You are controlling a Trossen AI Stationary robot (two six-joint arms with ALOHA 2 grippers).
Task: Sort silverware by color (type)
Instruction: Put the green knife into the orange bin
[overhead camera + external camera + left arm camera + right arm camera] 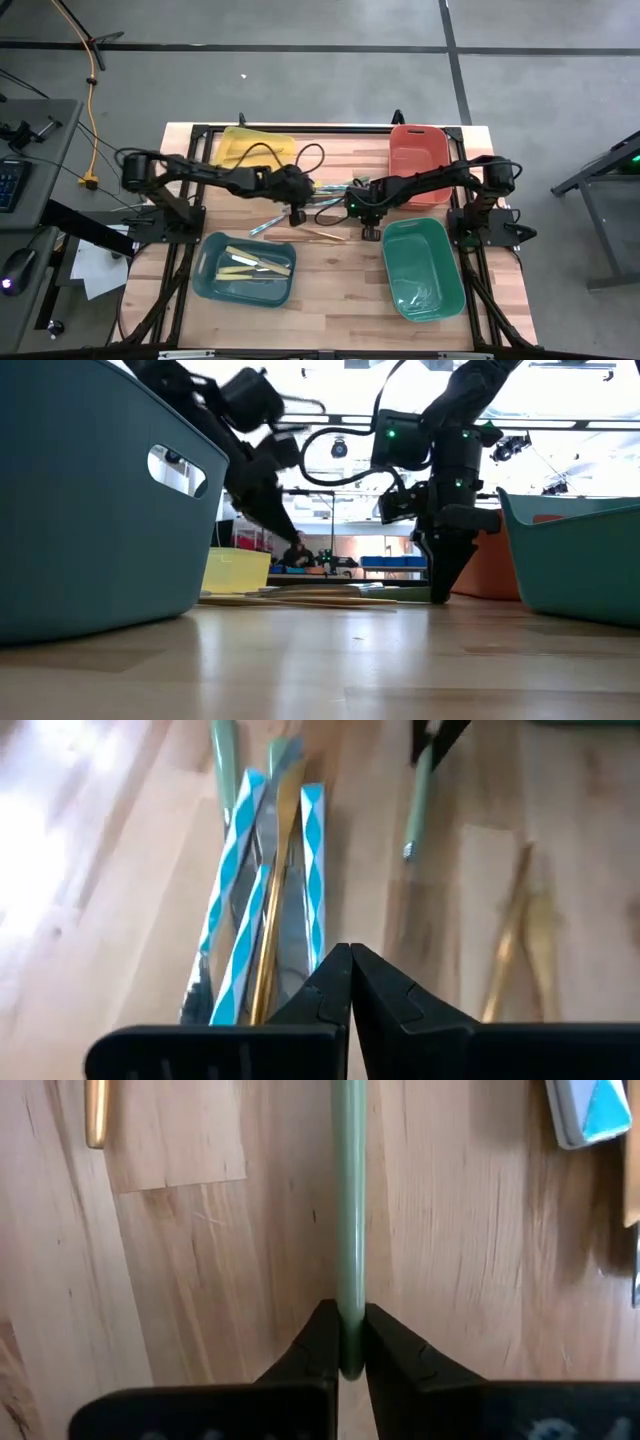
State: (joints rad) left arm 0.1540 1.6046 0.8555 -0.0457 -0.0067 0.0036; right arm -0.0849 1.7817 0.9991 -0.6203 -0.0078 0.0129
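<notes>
Silverware lies in a loose pile (330, 190) mid-table: blue-and-white striped handles (235, 870), a gold piece (278, 890) and silver ones. Two gold-tan utensils (520, 945) lie apart on the wood. My left gripper (350, 960) is shut and hangs just over the near end of the pile (297, 216). My right gripper (347, 1345) stands beside it (368, 230), pointing down and shut on a thin pale-green utensil (348, 1200). Cream utensils (255, 264) rest in the blue bin. My right gripper pinches the pale-green utensil by one end (348, 1305) between its two fingertips (318, 1342), coming from above and pointing down (440, 585). The rest of the thin shaft runs out from the fingers along the wood, with its free end (409, 848) toward the left gripper.
Four bins ring the work area: yellow (255, 148) and red (420, 150) at the far edge, blue (245, 270) and green (422, 268) at the near edge. The two grippers stand close together. Bare wood lies between the blue and green bins.
</notes>
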